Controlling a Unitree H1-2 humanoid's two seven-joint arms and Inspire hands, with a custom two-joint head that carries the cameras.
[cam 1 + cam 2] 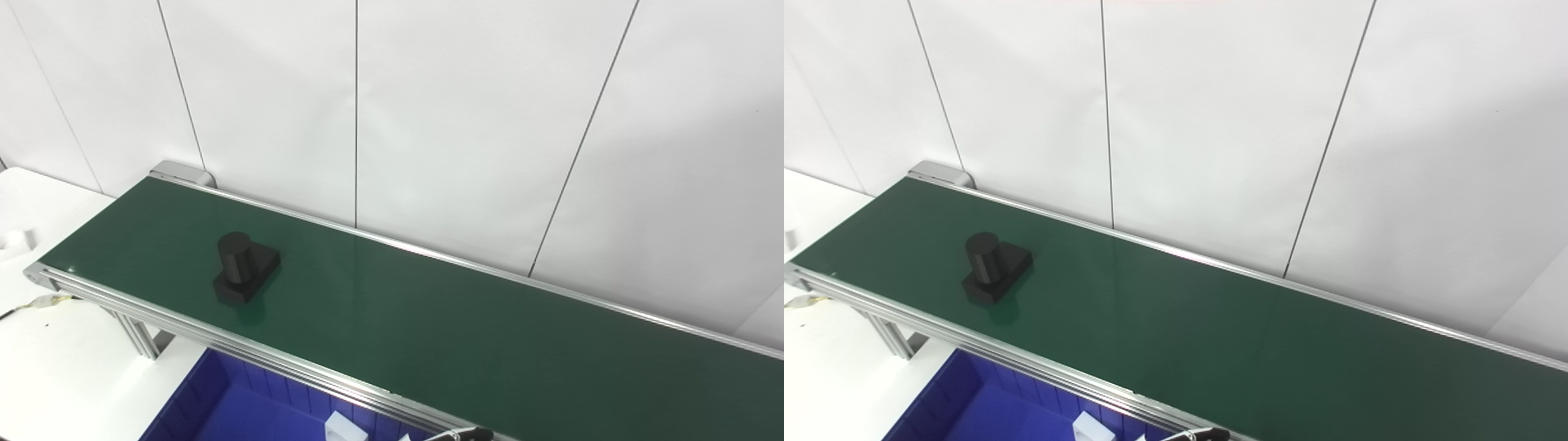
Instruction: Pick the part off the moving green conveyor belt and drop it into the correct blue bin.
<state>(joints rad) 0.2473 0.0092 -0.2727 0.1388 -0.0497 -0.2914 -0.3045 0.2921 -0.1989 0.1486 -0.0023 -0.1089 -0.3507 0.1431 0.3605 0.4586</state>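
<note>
A black part (245, 268) sits on the green belt (429, 318).
A blue bin (202, 404) waits below the belt's near rail. Only the tip of one hand shows, so their state cannot be told.

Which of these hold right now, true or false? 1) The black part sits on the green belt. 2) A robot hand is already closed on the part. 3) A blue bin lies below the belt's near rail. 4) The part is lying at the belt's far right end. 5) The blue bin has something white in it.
1) True: the black part rests on the green belt.
2) False: the robot hand partly in view is away from the part; nothing touches the part.
3) True: the blue bin sits below the near rail.
4) False: it is near the belt's left end.
5) True: a white piece lies inside the bin.
</note>
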